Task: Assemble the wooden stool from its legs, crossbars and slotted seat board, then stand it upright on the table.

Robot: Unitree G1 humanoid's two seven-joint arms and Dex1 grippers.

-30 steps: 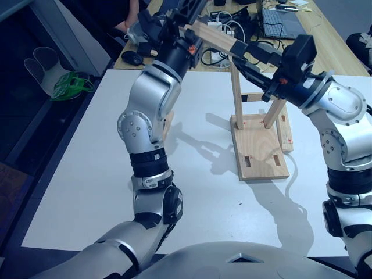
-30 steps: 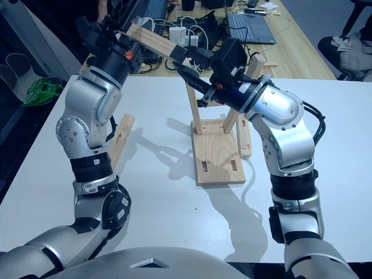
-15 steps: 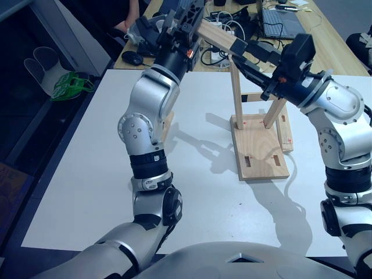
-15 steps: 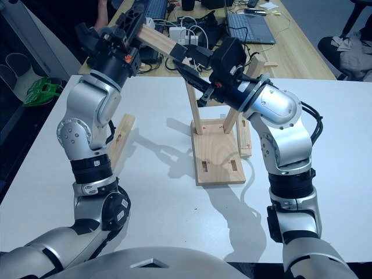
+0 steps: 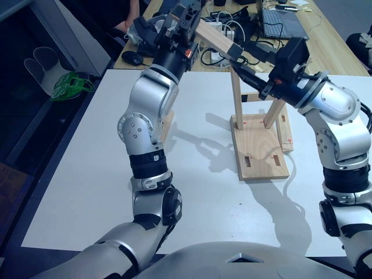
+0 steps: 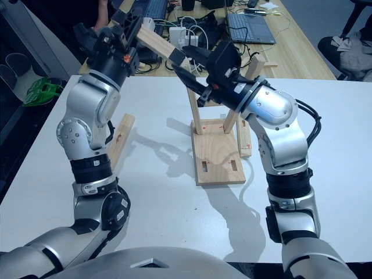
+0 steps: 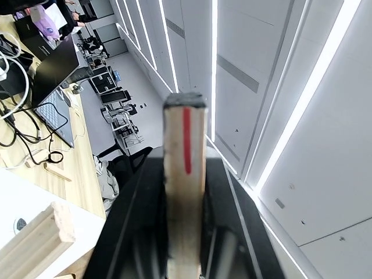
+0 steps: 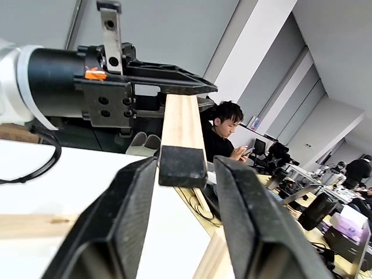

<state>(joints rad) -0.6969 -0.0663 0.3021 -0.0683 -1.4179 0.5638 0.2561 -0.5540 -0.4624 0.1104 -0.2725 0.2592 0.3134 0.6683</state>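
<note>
- Left gripper (image 7: 183, 195) is clenched on one end of a wooden bar (image 5: 214, 36), which is held high; I cannot tell whether it is a leg or a crossbar.
- The bar's free end sits between the jaws of the right gripper (image 8: 186, 174). They are spread, with a gap on each side.
- Slotted seat board (image 5: 261, 156) lies flat on the table, below the right jaws. Two legs (image 5: 235, 93) stand in it, joined by a crossbar (image 5: 251, 97).
- Risk: if the left lets go before the right clamps, the bar drops onto the standing legs.
- Risk: a brush from the opened right jaws twists the bar. The lower right finger is near a leg top, and a nudge could unseat that leg.
</note>
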